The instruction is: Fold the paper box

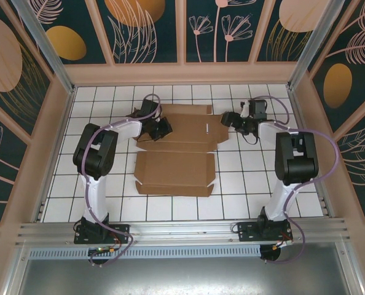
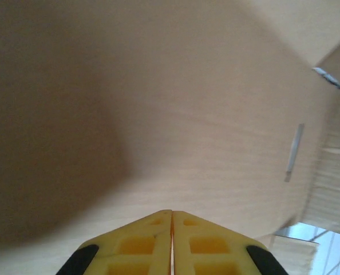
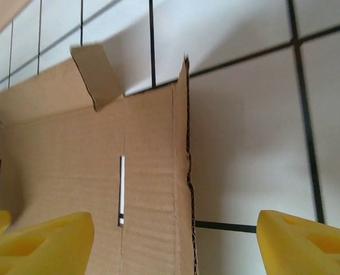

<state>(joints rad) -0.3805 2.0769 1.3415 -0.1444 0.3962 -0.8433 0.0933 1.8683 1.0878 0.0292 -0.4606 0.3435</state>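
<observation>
The paper box (image 1: 173,167) lies as a flat brown cardboard sheet on the white tiles between the two arms. My left gripper (image 1: 161,128) rests at the left side of the sheet's far panel. In the left wrist view its yellow fingers (image 2: 172,213) are shut with nothing between them, and they point at bare cardboard (image 2: 187,103) close ahead. My right gripper (image 1: 233,120) is at the far panel's right edge. Its jaws (image 3: 176,240) stand open, straddling the cardboard's ragged right edge (image 3: 187,172). A narrow slot (image 3: 122,189) lies just inside that edge, and a small corner flap (image 3: 98,74) stands up.
White tiled floor (image 1: 250,178) extends around the sheet on both sides. Patterned walls (image 1: 182,37) with beige frames enclose the back and sides. An aluminium rail (image 1: 182,230) with the arm bases runs along the near edge.
</observation>
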